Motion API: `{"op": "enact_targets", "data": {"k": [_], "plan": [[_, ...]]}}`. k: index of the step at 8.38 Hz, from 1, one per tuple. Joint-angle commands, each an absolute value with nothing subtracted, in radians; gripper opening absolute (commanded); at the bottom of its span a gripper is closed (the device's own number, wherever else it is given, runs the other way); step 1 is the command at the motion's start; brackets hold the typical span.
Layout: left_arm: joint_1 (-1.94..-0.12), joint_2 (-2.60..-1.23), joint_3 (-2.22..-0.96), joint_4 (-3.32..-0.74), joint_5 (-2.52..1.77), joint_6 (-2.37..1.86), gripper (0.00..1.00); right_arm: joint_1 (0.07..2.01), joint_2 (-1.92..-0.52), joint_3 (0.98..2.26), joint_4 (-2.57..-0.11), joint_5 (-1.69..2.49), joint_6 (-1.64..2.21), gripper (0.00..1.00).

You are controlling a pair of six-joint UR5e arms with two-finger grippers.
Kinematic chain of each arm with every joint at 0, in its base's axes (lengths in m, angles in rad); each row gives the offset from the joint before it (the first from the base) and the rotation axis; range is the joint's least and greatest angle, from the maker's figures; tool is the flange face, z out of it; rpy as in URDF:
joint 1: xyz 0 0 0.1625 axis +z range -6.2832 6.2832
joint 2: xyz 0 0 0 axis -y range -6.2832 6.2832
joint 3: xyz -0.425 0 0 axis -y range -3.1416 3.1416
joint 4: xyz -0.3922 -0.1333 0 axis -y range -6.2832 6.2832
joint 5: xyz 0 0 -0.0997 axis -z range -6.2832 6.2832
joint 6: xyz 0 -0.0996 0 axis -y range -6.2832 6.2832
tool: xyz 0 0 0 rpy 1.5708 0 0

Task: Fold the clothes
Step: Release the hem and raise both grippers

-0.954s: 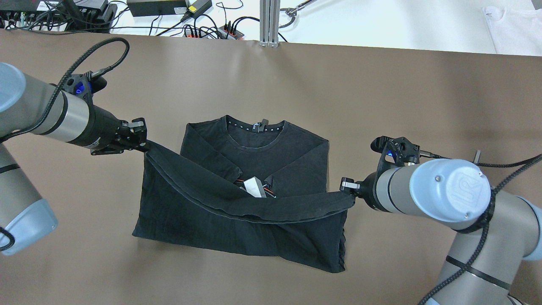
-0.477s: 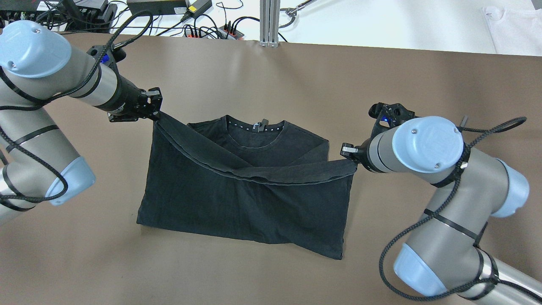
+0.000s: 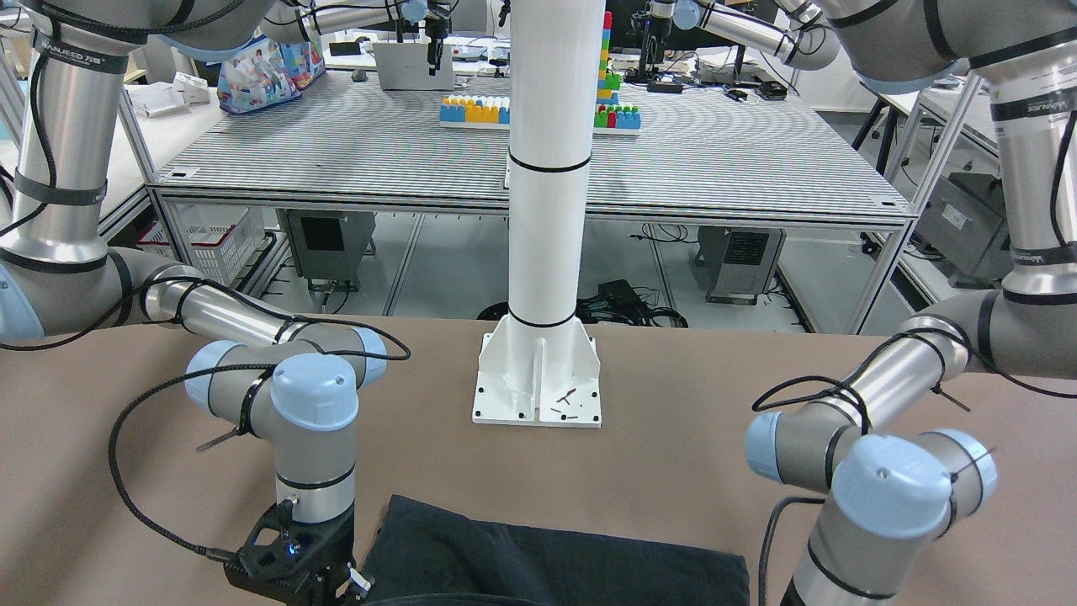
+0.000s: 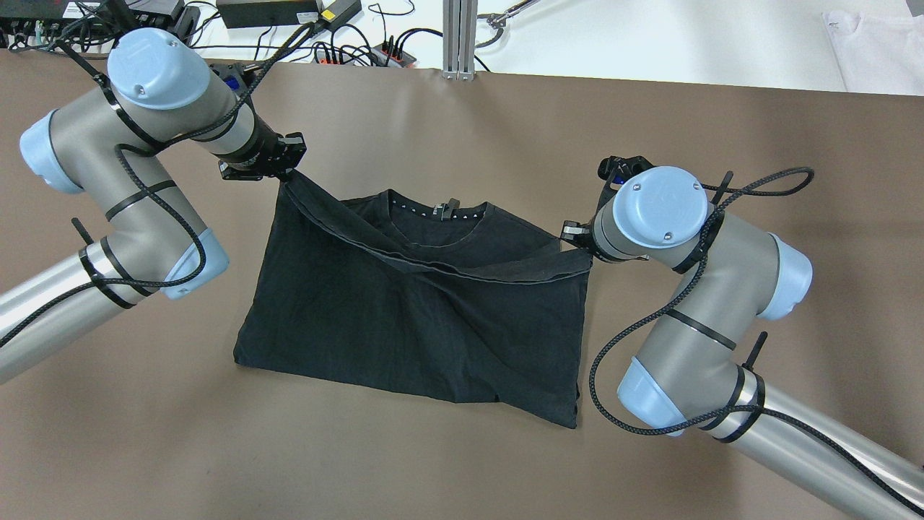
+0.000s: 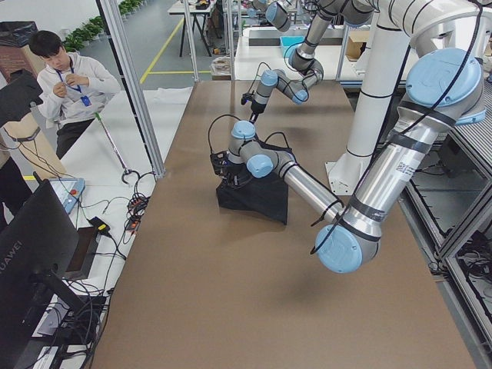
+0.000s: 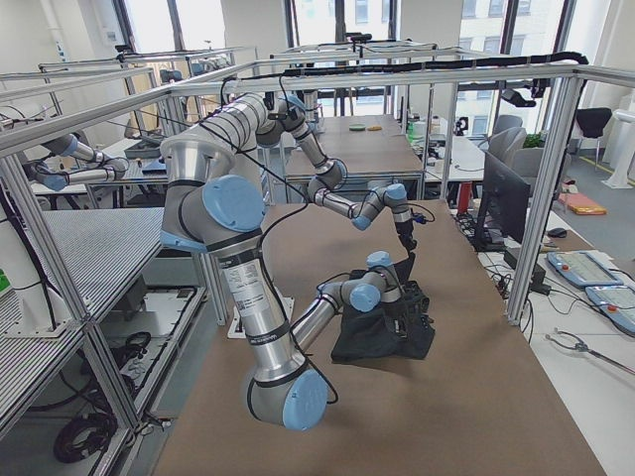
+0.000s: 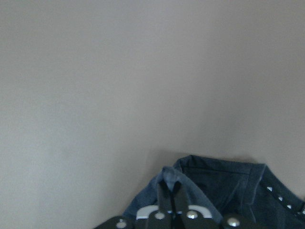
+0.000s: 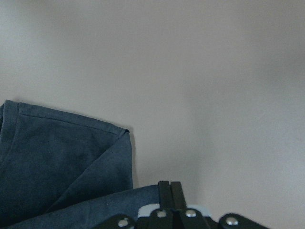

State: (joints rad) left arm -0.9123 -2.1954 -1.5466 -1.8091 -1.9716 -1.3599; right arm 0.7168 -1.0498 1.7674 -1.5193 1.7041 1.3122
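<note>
Overhead, whole shirt point(image 4: 411, 325); wrist views, pinched hem point(image 7: 167, 174)

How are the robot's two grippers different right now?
The left gripper is farther across the table, past the collar; the right gripper sits nearer, beside the shoulder of the shirt. The left gripper shows plainly from overhead; the right gripper is mostly hidden there. Both are shut on the shirt's lifted edge.

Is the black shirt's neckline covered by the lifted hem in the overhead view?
No, the neckline lies exposed just beyond the lifted hem of the shirt.
</note>
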Motion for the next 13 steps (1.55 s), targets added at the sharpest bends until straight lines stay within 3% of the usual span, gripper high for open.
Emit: {"op": "enact_targets", "data": {"k": [1,2,3,4,6,8,11,13], "plan": [[-0.897,-2.220,-1.428,-1.871,-1.917,-1.313,0.00,0.718,-1.049,1.652,-1.384,1.703,1.299,0.00],[-0.906,-2.212,-1.430,-1.878,-1.916,-1.234,0.04,0.718,-1.049,1.652,-1.381,1.707,1.286,0.08],[-0.917,-2.182,-1.436,-1.876,-1.916,-1.039,0.99,0.725,-1.051,1.657,-1.382,1.709,1.219,0.69],[-0.949,-2.157,-1.463,-1.882,-1.936,-0.920,1.00,0.750,-1.048,1.664,-1.387,1.733,1.154,0.92],[-1.000,-2.140,-1.485,-1.885,-2.082,-0.894,1.00,0.813,-1.055,1.673,-1.382,1.900,1.070,0.94],[-0.993,-2.042,-1.598,-1.902,-2.105,-0.887,1.00,0.808,-1.075,1.686,-1.379,1.907,1.069,0.94],[-0.885,-1.798,-1.646,-2.213,-2.105,-0.894,1.00,0.755,-1.072,1.716,-1.379,1.888,1.095,0.94],[-0.807,-1.744,-1.646,-2.310,-2.103,-0.942,1.00,0.753,-1.069,1.717,-1.379,1.887,1.103,0.94]]}}
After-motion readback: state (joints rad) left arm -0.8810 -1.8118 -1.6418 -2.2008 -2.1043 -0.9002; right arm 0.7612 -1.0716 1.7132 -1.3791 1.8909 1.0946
